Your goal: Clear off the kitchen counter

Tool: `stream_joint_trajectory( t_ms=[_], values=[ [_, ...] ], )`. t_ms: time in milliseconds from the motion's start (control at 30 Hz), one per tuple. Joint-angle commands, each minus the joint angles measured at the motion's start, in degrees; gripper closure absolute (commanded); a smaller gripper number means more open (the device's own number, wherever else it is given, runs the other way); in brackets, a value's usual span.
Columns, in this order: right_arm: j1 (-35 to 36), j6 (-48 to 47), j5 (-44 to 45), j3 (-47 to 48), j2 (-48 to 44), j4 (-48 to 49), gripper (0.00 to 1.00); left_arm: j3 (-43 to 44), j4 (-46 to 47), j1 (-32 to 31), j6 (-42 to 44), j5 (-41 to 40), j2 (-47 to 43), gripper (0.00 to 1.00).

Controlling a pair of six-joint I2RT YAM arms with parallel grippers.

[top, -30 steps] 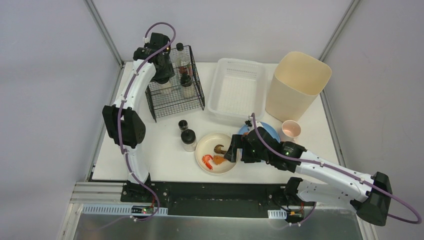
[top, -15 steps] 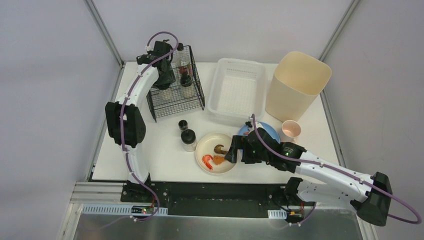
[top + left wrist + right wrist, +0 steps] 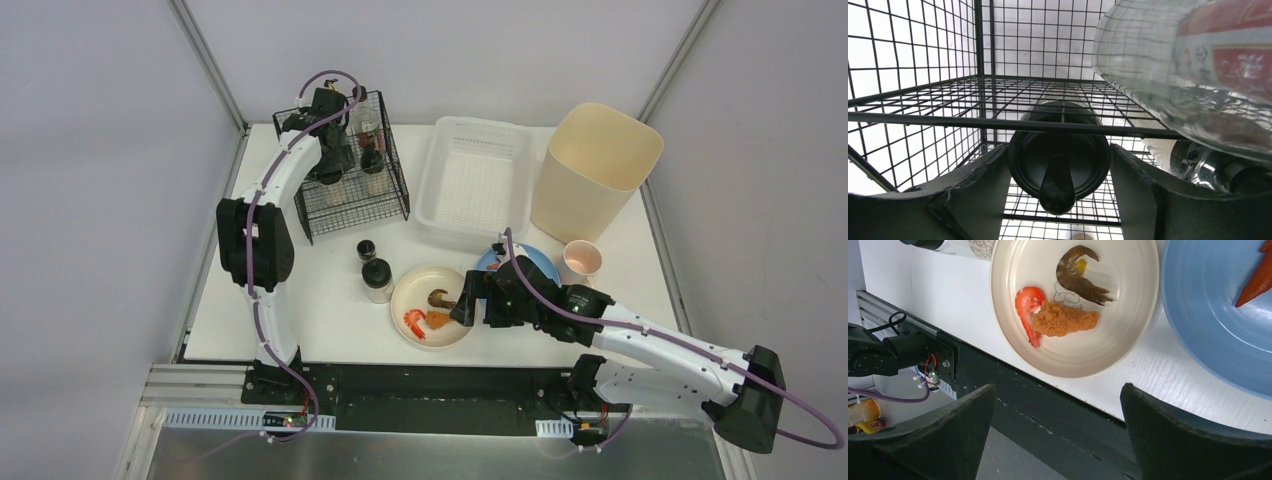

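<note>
Hanging inside the black wire basket (image 3: pixel 350 195) at the far left, the left gripper (image 3: pixel 1058 150) has a finger either side of a bottle's round black cap (image 3: pixel 1048 150); whether they pinch it or stand just clear I cannot tell. The white flat kitchen counter (image 3: pixel 320 300) lies under everything. Near its middle stand two small black-capped jars (image 3: pixel 377 278). Just right of them is a cream round plate (image 3: pixel 1068 367) with shrimp. The right gripper (image 3: pixel 460 305) hovers over its right rim, fingers spread wide, grasping nothing. A blue plate (image 3: pixel 540 262) lies further right.
</note>
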Motion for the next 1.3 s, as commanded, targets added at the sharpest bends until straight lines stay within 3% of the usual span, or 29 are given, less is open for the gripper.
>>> stream_joint_trajectory(
  t_ms=[0,200,500,733,1033,1267],
  values=[
    [0.36,0.6,0.68,0.2,-0.33,0.35,0.01,-0.27,2.51,0.68,1.46,0.25,-3.94,0.25],
    [0.36,0.44,0.5,0.78,0.53,0.64,0.01,-0.44,1.31,0.72,3.98,2.1,-7.71,0.12],
    [0.41,-0.75,1.39,2.57,1.73,-0.56,0.01,-0.91,-3.63,0.38,6.02,5.0,-16.98,0.06],
    [0.35,-1.4,1.61,4.16,3.18,-0.89,0.01,-7.21,-6.2,-1.53,6.53,10.41,-26.8,0.06],
    [0.37,-2.18,0.96,5.46,5.07,-1.01,0.01,-15.25,-10.9,-11.37,3.93,12.42,-36.31,0.06],
    [0.41,-3.35,-0.08,9.52,8.28,-1.1,0.01,-22.93,-11.29,-15.54,-0.2,13.3,-41.82,0.01]
  ],
)
